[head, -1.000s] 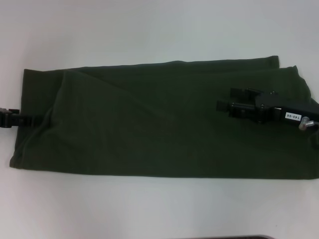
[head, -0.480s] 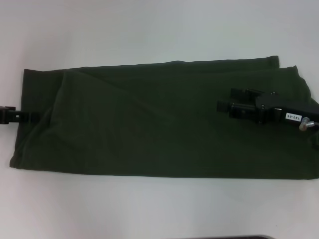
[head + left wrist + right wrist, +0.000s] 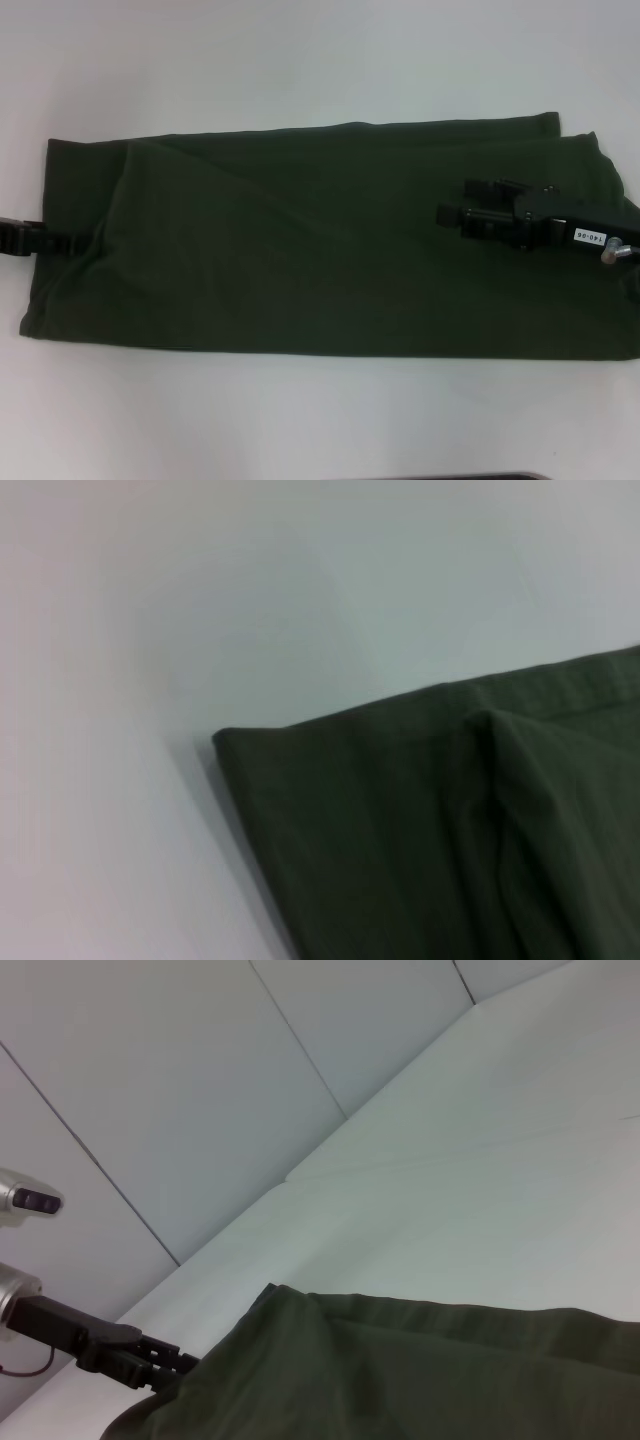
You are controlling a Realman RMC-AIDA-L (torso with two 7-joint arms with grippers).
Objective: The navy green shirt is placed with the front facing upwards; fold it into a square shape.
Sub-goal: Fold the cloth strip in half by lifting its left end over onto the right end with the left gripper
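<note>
**Status: shirt folded to a long band, both grippers at its ends**

The navy green shirt point(image 3: 320, 240) lies flat on the white surface point(image 3: 320, 60) as a long band running from my left to my right, with its right end passing out of the head view. A diagonal crease crosses the left portion of the cloth. No lettering or collar is visible on the exposed side.

My left gripper point(image 3: 45, 242) is at the middle of the shirt's left short edge, low against the surface, with its tips touching the cloth there. Its jaws are open, not clenched on the fabric.

My right gripper point(image 3: 448, 213) is above the right portion of the shirt, pointing toward my left. Its jaws are wide open, and they do not grip any cloth.

The left wrist view shows one folded corner of the shirt point(image 3: 420, 840) lying on the surface.
</note>
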